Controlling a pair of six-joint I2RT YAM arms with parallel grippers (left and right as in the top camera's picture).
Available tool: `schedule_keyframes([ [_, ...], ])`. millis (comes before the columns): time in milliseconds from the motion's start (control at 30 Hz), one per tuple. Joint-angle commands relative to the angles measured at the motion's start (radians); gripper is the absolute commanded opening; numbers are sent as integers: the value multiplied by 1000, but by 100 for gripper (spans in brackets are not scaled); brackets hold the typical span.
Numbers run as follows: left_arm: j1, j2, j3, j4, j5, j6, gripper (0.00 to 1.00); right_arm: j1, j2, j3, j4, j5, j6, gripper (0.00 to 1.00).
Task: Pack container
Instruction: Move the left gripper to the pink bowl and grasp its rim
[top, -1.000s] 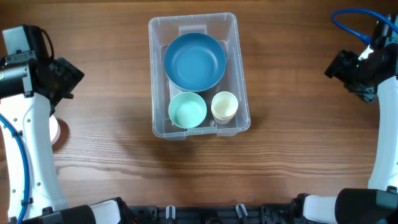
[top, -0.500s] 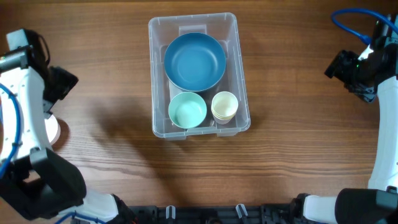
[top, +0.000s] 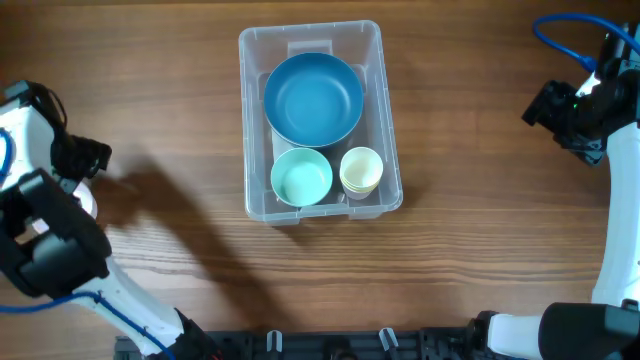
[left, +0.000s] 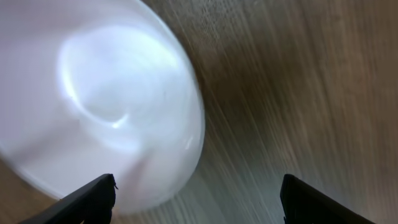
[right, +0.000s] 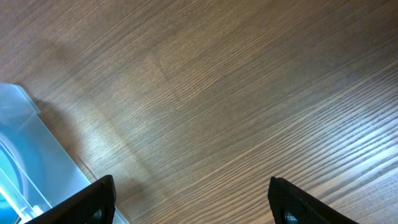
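The container (top: 311, 27) sits mid-table, holding a blue bowl (top: 313, 97), green bowl (top: 301, 177) and cup (top: 361, 171). Both tools gape empty — left gripper (left: 198, 198) above a white bowl (left: 93, 93) (blurred), right gripper (right: 191, 200) above the table (right: 249, 93).

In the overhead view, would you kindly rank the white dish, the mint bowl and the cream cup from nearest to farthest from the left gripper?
From the left gripper:
1. white dish, right by it at the table's left edge.
2. mint bowl, inside the container, on its left side.
3. cream cup, inside the container, just right of the mint bowl.
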Motion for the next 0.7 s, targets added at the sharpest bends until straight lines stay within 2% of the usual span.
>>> schedule_keyframes([
  [0,11,70,-10,11,-3,16,85,-1,15,-4,3,-2,-10,79],
  [67,11,91,-10,19,-2,16,83,-1,15,-4,5,-2,-10,80],
  [133,11,96,-10,27,-2,16,73,-1,15,-4,6,-2,-10,79],
  [233,11,96,-9,35,-2,16,41,-1,15,-4,6,-2,-10,79],
  [400,10,96,-10,37,21,16,9,-1,15,-4,6,-2,-10,80],
  [467,10,96,-9,37,52,16,4,-1,15,-4,6,-2,-10,79],
  [667,-32,87,-9,28,66,19,4,-1,15,-4,6,-2,-11,79],
])
